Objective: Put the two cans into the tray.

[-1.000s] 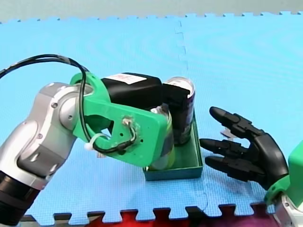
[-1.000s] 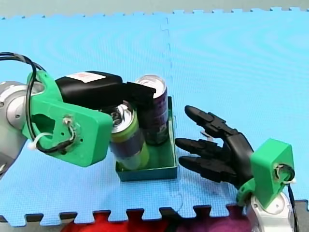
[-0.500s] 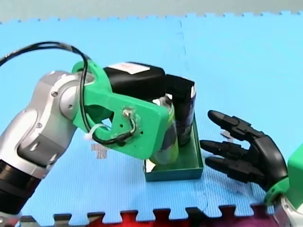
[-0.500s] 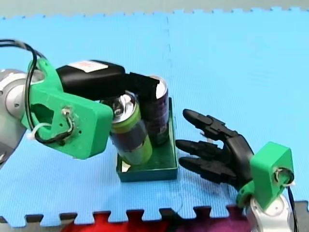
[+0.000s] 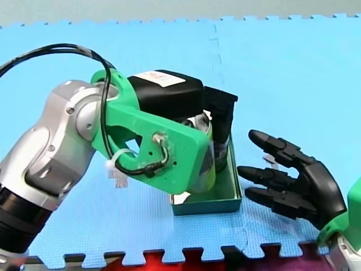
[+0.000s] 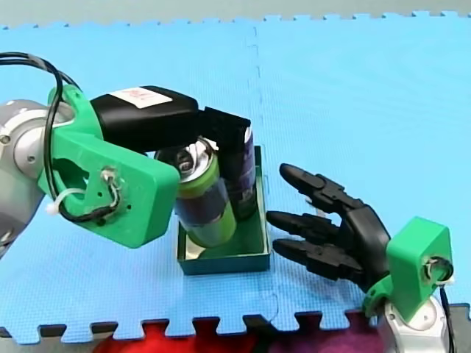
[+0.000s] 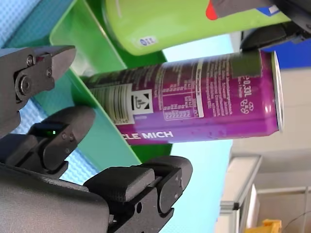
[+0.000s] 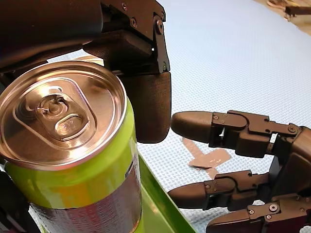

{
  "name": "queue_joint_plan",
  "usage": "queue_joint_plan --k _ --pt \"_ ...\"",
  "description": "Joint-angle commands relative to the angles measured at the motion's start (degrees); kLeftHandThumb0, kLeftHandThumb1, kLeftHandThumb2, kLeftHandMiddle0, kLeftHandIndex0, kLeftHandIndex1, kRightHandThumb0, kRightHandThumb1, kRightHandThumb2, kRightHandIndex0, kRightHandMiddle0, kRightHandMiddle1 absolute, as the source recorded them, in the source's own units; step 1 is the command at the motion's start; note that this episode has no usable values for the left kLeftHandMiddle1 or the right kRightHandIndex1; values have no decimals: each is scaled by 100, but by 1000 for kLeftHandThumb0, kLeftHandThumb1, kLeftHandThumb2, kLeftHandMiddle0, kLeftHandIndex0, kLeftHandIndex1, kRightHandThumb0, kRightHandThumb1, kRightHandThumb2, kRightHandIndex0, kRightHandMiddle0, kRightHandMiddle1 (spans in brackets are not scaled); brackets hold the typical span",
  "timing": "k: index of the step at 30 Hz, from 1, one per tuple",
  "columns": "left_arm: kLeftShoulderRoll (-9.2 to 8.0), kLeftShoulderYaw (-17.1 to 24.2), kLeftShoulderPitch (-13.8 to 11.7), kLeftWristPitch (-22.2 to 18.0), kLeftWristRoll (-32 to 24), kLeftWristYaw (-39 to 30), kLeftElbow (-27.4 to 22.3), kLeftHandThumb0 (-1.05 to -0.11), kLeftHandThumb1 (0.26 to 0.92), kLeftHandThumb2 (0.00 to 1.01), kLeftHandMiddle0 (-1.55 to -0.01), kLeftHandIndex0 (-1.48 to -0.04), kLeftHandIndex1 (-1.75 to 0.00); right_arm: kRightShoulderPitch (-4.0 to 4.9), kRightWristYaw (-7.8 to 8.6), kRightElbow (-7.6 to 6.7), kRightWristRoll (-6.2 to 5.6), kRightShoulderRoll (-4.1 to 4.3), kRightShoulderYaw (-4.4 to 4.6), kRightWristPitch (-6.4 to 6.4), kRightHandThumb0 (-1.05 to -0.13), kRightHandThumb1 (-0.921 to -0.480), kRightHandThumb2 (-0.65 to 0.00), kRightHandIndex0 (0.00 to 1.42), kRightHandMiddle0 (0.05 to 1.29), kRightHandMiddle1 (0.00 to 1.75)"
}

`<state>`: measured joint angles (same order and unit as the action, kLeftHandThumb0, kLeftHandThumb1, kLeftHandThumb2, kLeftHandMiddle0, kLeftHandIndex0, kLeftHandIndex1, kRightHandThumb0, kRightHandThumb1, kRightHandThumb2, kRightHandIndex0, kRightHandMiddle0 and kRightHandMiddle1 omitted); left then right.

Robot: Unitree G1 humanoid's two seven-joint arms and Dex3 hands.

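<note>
As the empty right hand (image 6: 342, 237) flanks the tray (image 6: 224, 263), left hand (image 6: 143, 123) fingers (image 6: 225, 134) clasp 1 can (image 6: 208, 208) there.

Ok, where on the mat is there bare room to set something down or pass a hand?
The mat is bare across its whole far half beyond the tray. Crowded: the tray holds the purple can, and the left hand holds the green can at its near end; only a narrow strip separates tray from the right hand.
</note>
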<state>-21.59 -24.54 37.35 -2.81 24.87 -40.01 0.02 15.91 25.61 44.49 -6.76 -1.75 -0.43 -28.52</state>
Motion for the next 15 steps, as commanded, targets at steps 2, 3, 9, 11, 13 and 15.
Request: queue_joint_plan --k 2,3,9,11,13,15 --pt "-35 -2 68 -30 21 -28 -93 -345 885 7 -929 -551 -1746 -49 -156 -118 142 -16 85 -6 -791 -797 -1 933 466 0" --pt "-46 -6 69 -40 28 -42 -110 -343 884 6 -930 -551 -1746 -71 -212 -161 174 -21 102 8 -791 -797 -1 935 461 0" --pt "-120 -34 27 -190 144 -49 -198 -340 884 6 -931 -550 -1746 -227 -361 -478 238 -18 197 208 -796 -800 -1 949 446 0" --pt "-121 -39 3 -201 150 -57 -199 -340 885 6 -931 -550 -1746 -253 -358 -516 231 -3 210 245 -799 -801 -1 955 444 0" --pt "-117 -46 -23 -215 139 -69 -170 -340 885 6 -930 -549 -1746 -257 -336 -501 212 18 210 253 -803 -802 -1 963 441 0" --pt "-112 -68 -55 -220 124 -93 -141 -338 885 6 -930 -549 -1746 -222 -306 -412 191 46 195 232 -808 -803 -2 970 438 0"
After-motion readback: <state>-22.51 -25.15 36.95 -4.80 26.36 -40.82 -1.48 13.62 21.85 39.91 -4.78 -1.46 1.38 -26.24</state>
